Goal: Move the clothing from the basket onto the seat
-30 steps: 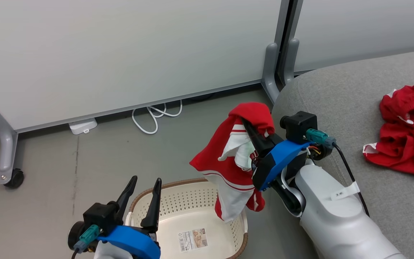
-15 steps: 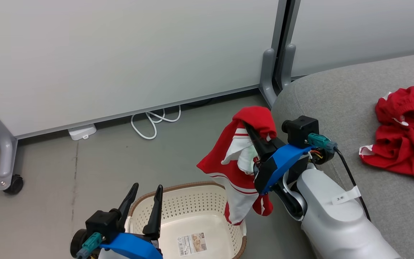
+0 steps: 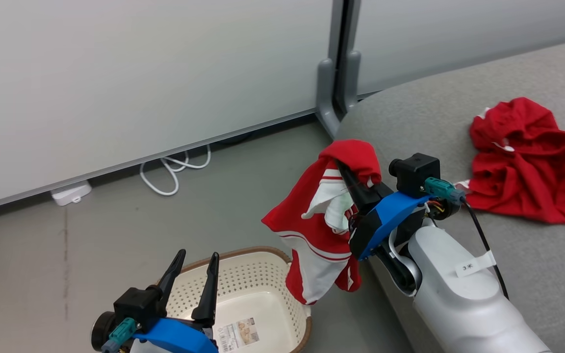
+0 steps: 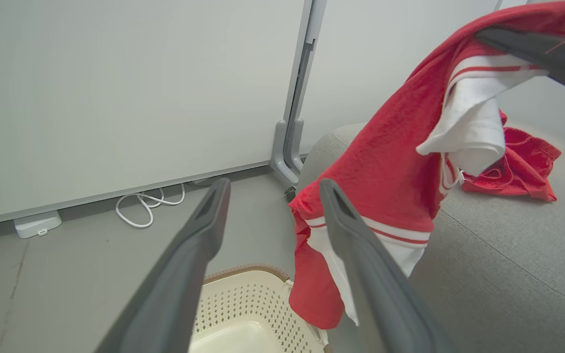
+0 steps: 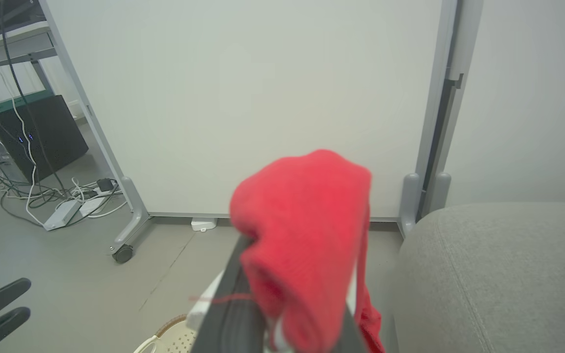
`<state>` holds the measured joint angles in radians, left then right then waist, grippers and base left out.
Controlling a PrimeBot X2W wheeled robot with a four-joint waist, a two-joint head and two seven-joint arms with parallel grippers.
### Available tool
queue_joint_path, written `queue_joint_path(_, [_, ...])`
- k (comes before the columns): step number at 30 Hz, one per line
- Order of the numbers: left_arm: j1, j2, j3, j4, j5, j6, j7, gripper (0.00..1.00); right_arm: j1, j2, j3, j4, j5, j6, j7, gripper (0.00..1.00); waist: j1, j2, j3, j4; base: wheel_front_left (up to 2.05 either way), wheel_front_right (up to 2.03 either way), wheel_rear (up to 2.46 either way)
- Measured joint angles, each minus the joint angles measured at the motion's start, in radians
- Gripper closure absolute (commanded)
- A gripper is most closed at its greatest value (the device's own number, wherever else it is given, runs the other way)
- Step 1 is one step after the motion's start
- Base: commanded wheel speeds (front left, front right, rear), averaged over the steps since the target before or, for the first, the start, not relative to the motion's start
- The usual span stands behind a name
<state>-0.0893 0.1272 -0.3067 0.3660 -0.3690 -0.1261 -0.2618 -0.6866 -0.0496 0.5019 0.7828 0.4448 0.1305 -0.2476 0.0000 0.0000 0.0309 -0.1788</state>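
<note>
Right gripper (image 3: 346, 171) holds a red garment (image 3: 312, 220) beside the seat (image 3: 532, 255).
Its jaws are clamped on it; the left gripper (image 3: 198, 254), jaws apart, hovers above the basket (image 3: 243, 274).

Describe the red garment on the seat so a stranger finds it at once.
Look at the large grey seat. A crumpled red garment lies on it. The other garment hangs from the right hand; this one is held by nothing.
</note>
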Motion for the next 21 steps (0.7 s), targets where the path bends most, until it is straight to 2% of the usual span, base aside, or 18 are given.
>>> queue_joint_path(21, [-0.039, 0.016, -0.009, -0.007, 0.007, -0.004, -0.001, 0.0, 0.023, 0.0, -0.039, -0.035, -0.02, 0.0, 0.009, 1.0, -0.0001, 0.0, 0.043, -0.28, 0.0, 0.0, 0.0])
